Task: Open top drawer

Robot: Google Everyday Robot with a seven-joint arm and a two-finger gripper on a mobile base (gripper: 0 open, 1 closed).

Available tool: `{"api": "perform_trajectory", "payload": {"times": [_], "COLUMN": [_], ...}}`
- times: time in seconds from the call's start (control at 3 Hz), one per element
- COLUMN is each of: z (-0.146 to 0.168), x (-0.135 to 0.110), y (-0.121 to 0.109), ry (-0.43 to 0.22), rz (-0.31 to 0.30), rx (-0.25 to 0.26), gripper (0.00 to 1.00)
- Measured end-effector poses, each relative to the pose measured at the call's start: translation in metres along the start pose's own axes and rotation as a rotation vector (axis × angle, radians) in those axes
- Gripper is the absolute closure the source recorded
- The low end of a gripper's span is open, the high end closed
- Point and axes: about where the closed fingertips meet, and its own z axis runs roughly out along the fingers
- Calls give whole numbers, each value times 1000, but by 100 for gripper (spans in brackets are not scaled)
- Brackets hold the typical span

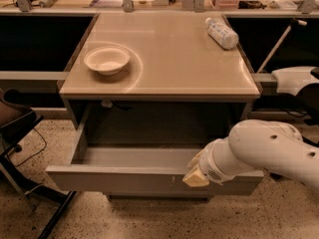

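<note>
The top drawer (124, 180) is a wide flat grey front under the beige tabletop (164, 59). It stands pulled far out, and its grey inside shows empty. My gripper (195, 177) is at the drawer's front rim, right of the middle, at the end of my white arm (269, 151), which comes in from the right. A tan pad of the gripper lies against the top edge of the drawer front.
A white bowl (106, 59) sits on the tabletop at the left. A plastic bottle (222, 33) lies at the back right. A dark chair (15, 128) with black legs stands at the left on the speckled floor. A cluttered shelf runs along the back.
</note>
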Motion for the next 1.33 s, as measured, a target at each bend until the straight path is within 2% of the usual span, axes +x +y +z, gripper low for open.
{"api": "perform_trajectory", "payload": {"times": [0.33, 1.33], "z": [0, 0], "x": [0, 0], "y": [0, 0], "ry": [0, 0], "rz": [0, 0], "rx": [0, 0], "gripper": [83, 13]}}
